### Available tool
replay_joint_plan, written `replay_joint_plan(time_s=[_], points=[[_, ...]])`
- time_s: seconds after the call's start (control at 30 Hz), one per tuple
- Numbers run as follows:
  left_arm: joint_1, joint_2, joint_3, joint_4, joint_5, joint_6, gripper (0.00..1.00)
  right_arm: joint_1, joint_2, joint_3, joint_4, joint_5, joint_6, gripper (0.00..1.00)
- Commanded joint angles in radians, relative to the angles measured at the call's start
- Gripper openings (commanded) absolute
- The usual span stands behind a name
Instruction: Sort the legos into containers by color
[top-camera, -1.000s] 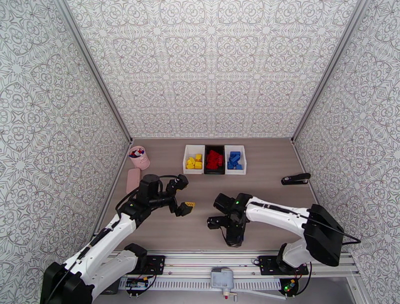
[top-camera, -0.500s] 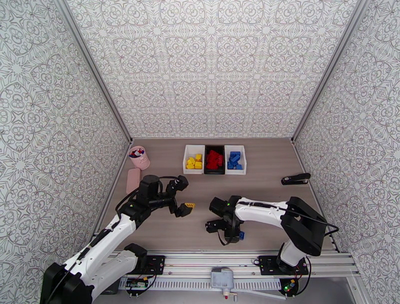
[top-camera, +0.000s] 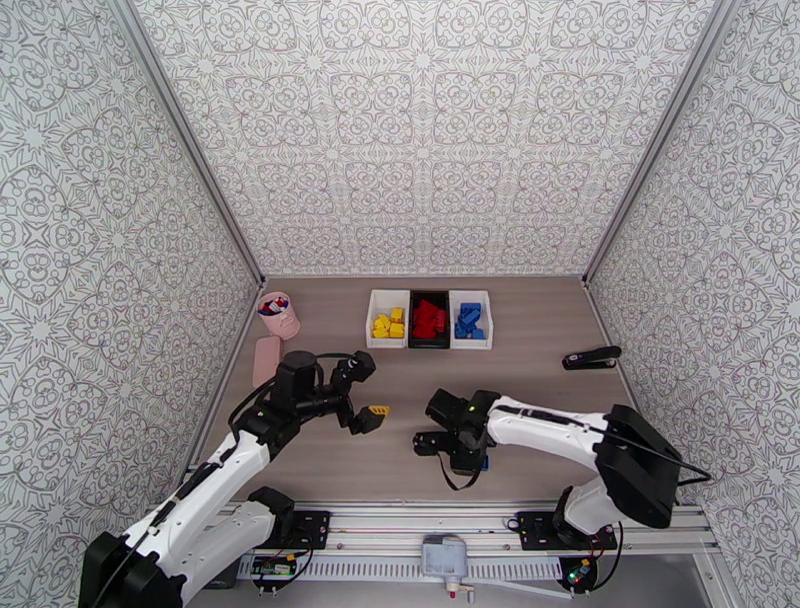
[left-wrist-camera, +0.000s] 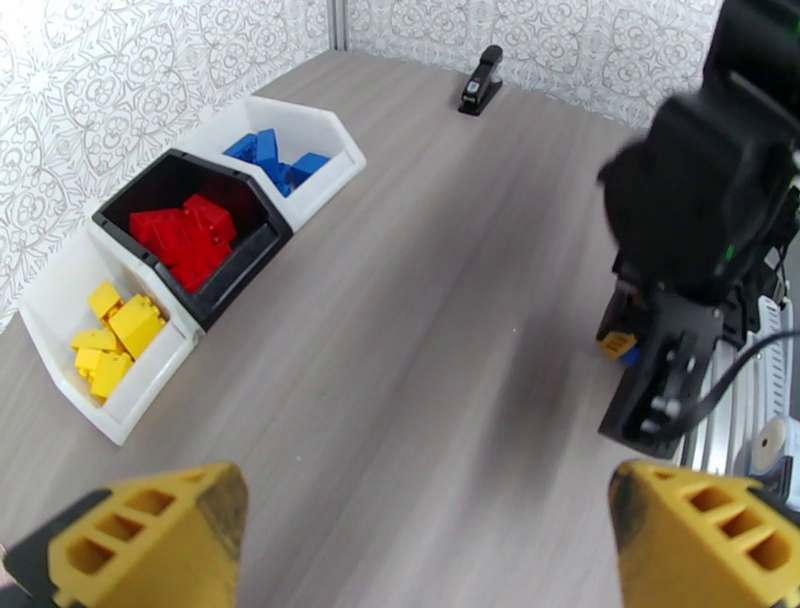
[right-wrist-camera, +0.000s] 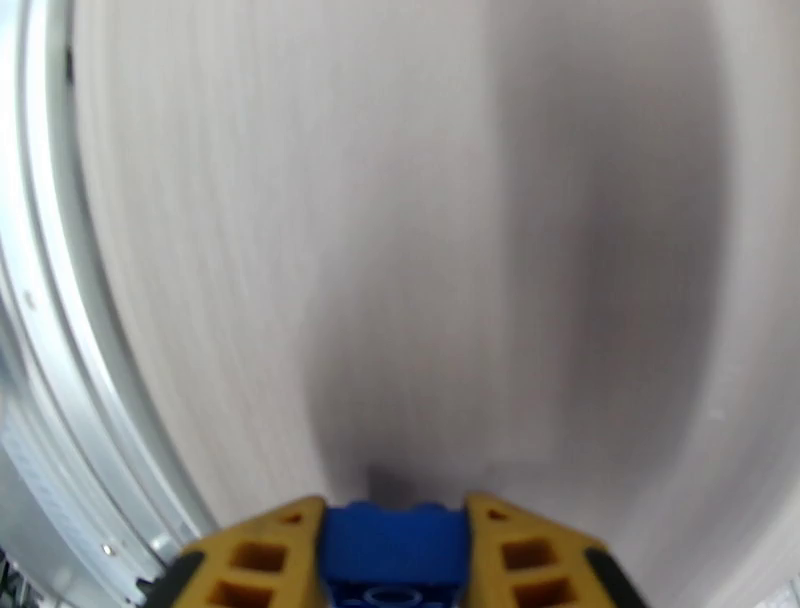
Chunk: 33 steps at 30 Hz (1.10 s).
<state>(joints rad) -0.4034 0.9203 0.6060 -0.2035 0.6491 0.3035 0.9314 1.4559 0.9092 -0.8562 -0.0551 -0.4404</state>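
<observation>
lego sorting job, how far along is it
Done: yellow bricks sit in the left white bin, red bricks in the black bin, blue bricks in the right white bin. In hand: the right end effector is shut on a blue brick. Remaining: drop that brick into the blue bricks' bin. The left end effector is open, holding nothing.

No writing can be read anywhere.
The three bins (top-camera: 429, 344), the bricks (top-camera: 429, 320) in them, the stapler (top-camera: 591, 357) and the pink cup (top-camera: 279, 315) have plain surfaces; any marks on the arms (top-camera: 215, 480) are too small to tell.
</observation>
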Motion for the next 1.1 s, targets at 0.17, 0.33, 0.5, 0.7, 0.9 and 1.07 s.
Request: replay_joint_plan(time_s=[0.17,0.33,0.5,0.7,0.9,1.07], points=[[-0.070,-0.042,-0.071,0.207,-0.119,-0.151,1.00,-0.249,-0.294,-0.090,0.511,-0.060,0.245,0.19],[-0.130,-0.017,-0.131,0.394,-0.209,-0.225,1.00,-0.384,-0.253,-0.101,0.854,0.019,0.434,0.16],[-0.177,0.023,-0.135,0.477,-0.270,-0.255,1.00,-0.462,-0.059,-0.022,1.030,0.097,0.520,0.16],[-0.212,0.053,-0.122,0.480,-0.310,-0.258,1.00,-0.541,0.212,0.085,1.204,0.093,0.591,0.17],[-0.215,0.049,-0.122,0.468,-0.324,-0.252,1.00,-0.581,0.423,0.221,1.254,0.097,0.596,0.17],[-0.211,0.049,-0.128,0.472,-0.343,-0.242,1.00,-0.594,0.526,0.312,1.249,0.099,0.583,0.24]])
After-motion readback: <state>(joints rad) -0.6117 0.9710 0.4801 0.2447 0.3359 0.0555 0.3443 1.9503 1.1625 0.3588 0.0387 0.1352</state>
